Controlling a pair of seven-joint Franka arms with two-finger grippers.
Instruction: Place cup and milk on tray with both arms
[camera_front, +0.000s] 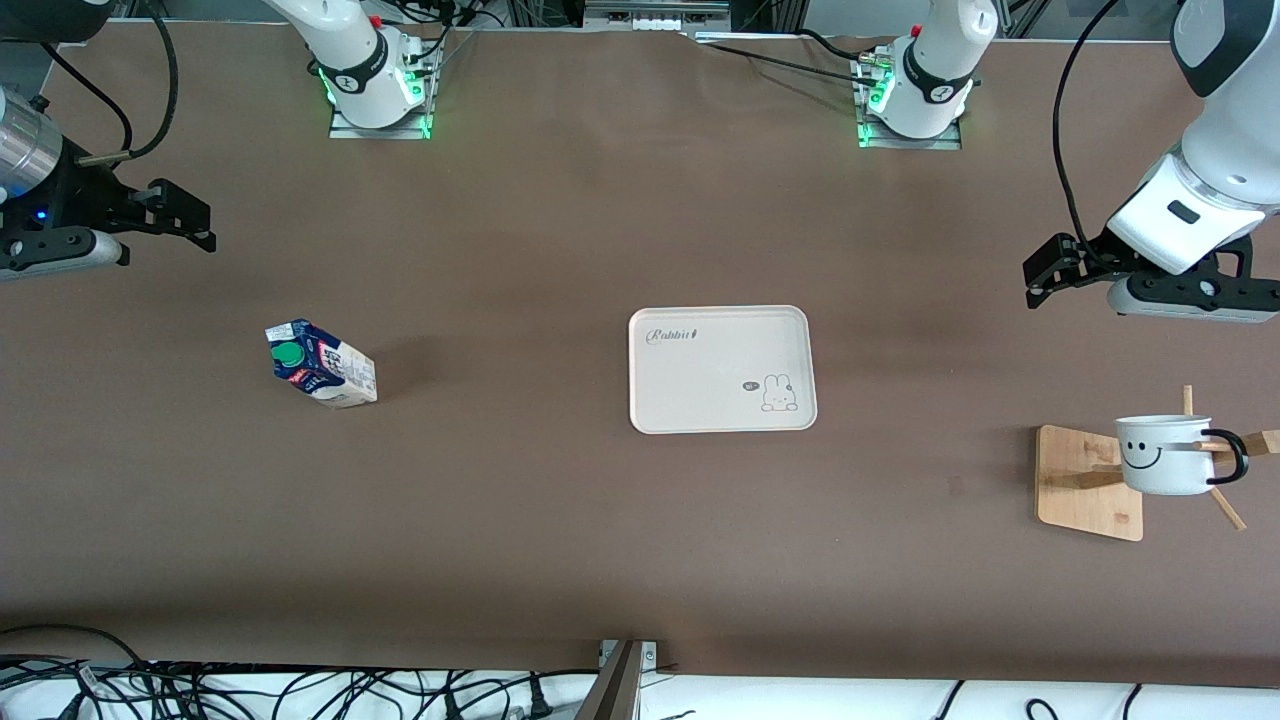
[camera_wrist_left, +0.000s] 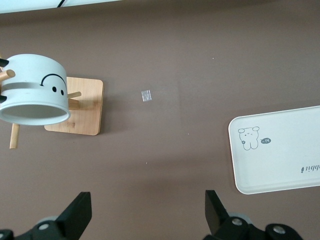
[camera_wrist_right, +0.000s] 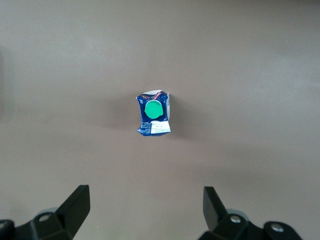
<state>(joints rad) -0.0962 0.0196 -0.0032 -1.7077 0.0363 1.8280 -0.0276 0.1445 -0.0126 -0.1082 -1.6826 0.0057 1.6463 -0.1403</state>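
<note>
Front view: you had tray (camera_front: 722, 369) mid-table, bare; milk (camera_front: 321, 364) toward right arm's end; cup (camera_front: 1165, 455) hung on wooden rack (camera_front: 1090, 483) at left arm's end.

Left wrist view: your left gripper (camera_wrist_left: 146, 215) spread wide, empty, above table near cup (camera_wrist_left: 35, 89).

Right wrist view: your right gripper (camera_wrist_right: 145, 210) spread wide, empty, above table near milk (camera_wrist_right: 154, 113).

2 robot arms: glossy white shells, dark grey joint bands, black looping cables; bases on metal plates lit green, red button beside each. Left gripper (camera_front: 1040, 277) and right gripper (camera_front: 190, 228): black, angular fingers; silver cylinder at right wrist
</note>
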